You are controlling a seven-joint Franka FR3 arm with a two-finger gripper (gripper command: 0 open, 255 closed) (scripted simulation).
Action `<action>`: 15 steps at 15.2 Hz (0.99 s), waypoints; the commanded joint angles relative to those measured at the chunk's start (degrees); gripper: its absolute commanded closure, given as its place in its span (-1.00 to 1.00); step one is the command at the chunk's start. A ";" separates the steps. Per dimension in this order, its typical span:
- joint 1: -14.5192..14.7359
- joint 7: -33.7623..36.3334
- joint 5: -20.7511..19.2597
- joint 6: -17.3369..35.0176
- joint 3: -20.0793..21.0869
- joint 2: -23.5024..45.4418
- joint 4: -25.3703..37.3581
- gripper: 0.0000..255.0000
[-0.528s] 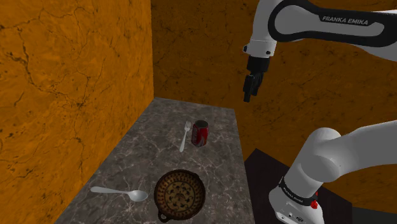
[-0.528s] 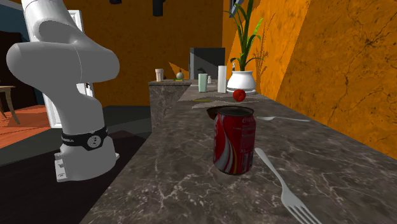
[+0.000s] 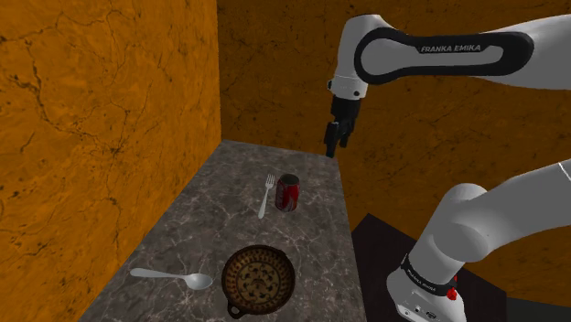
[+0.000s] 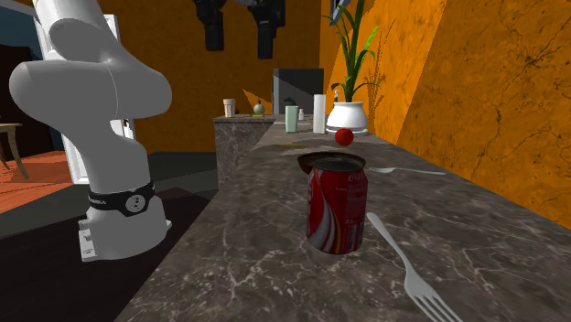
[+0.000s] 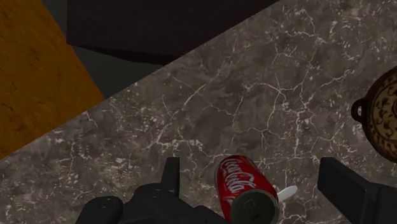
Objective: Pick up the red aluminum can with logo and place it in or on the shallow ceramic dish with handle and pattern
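The red can (image 3: 288, 192) was seen upright on the dark marbled worktop (image 3: 220, 215), just right of a fork (image 3: 266, 195) in the shoulder view. The brown patterned dish (image 3: 259, 279) was set nearer, well apart from the can, its patterned inside uncovered. A spoon (image 3: 172, 276) was laid to its left. The claw (image 3: 333, 139) was held high above, fingers apart, nothing clasped.

The hand (image 3: 334, 139) hangs above the surface's (image 3: 210, 229) far corner. The red can (image 3: 288, 192) stands just beside a fork (image 3: 266, 195), well apart from the patterned dish (image 3: 259, 280).
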 commanded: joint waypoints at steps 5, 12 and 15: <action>0.47 3.15 0.61 12.28 3.16 10.43 0.01 -1.00; 0.56 7.19 -1.06 23.91 6.08 24.28 4.09 -1.00; 0.61 7.95 -1.63 26.89 6.46 27.02 4.08 -1.00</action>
